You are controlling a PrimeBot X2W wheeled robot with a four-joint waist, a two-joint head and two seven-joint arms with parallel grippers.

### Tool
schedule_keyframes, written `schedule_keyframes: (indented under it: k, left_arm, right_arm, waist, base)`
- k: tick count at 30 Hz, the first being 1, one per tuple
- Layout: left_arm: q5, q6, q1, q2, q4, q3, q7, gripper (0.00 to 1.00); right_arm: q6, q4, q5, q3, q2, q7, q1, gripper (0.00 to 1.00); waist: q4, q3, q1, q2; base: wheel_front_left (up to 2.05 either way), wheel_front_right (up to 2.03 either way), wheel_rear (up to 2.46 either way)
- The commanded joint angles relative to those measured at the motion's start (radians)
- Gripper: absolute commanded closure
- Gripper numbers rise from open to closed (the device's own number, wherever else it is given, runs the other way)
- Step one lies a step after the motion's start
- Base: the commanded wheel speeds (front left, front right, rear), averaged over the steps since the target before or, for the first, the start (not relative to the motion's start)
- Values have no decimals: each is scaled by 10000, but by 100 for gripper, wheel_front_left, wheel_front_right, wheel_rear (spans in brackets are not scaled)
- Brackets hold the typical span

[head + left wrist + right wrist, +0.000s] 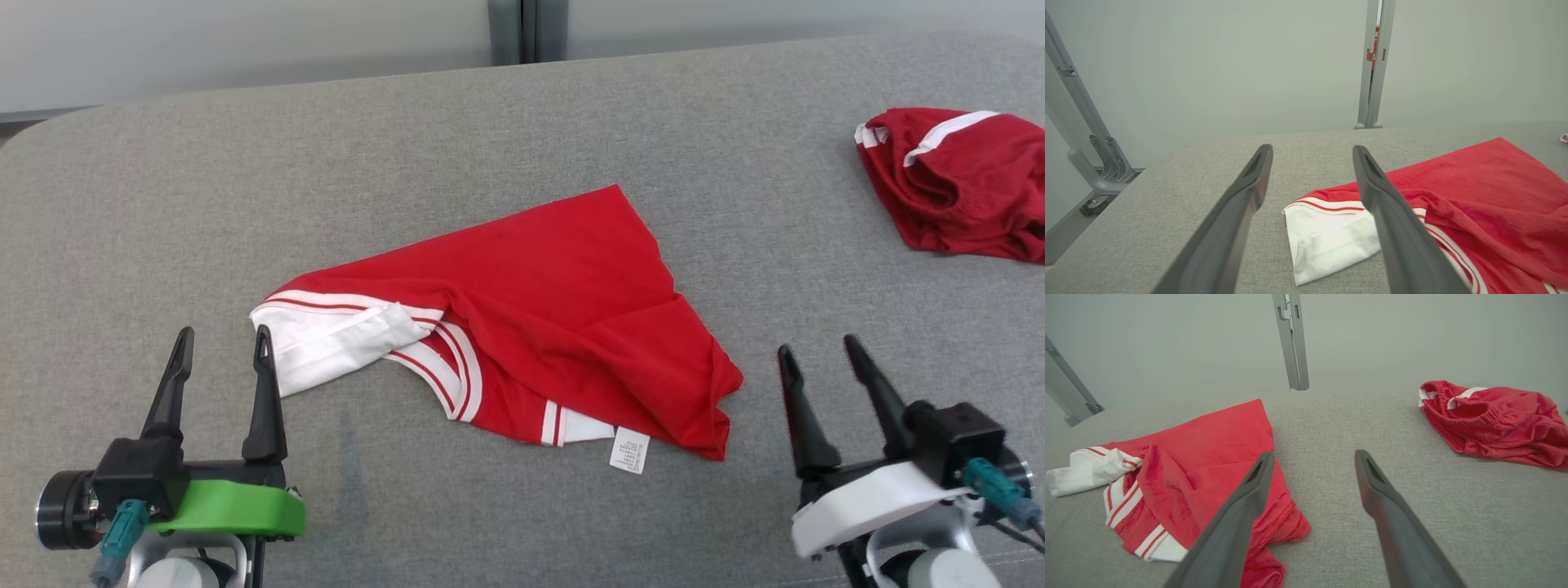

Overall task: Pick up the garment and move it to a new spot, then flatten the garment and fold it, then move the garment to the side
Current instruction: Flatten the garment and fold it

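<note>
Left hand [224, 331], right hand [818, 345]: we are holding both open and empty, flanking the crumpled shirt [555, 310] lying mid-tabletop [490, 122]. Risk: pinching bunched layers together, or mistaking the shorts [955, 180] for it.

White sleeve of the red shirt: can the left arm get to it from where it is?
Probably yes. The left arm sits close beside the white sleeve, jaws open, and nothing lies between them on the grey surface.

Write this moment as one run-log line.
stage: before pickup | red garment: crumpled, not held | left end effector: open, empty | right end effector: open, empty
</note>
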Motion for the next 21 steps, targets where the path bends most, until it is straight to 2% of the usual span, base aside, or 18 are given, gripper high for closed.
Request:
schedule_keyframes:
  k: [1, 6, 11, 12, 13, 21]
  left_arm:
    - [-45, -14, -109, 45, 19, -2, -51, 0]
    - [7, -31, -313, -41, 40, -105, -99, 0]
    - [23, -53, -470, -108, 105, -193, -133, 0]
    - [24, -68, -487, -110, 132, -201, -138, 0]
    - [19, -82, -518, -112, 146, -207, -152, 0]
    - [33, -13, -645, -183, 287, -163, -219, 0]
  right_arm:
    - [-14, 278, 100, 302, -23, 120, 164, 0]
    - [-15, 1360, 487, 1286, 22, 247, 70, 0]
    - [-15, 2368, 767, 1696, 56, 180, -444, 0]
    - [-15, 2499, 822, 1740, 55, 203, -499, 63]
    - [-14, 2622, 879, 1769, 48, 199, -594, 100]
    - [-15, 2616, 1238, 1456, -267, -298, -1306, 100]
  waist:
    - [28, 89, 0, 0]
    - [118, 289, 0, 0]
    - [236, 431, 0, 0]
    - [256, 438, 0, 0]
    - [277, 451, 0, 0]
    - [370, 509, 0, 0]
  base:
    - [0, 0, 0]
    - [0, 0, 0]
    - [0, 0, 0]
    - [0, 0, 0]
    - [0, 0, 0]
    - [0, 0, 0]
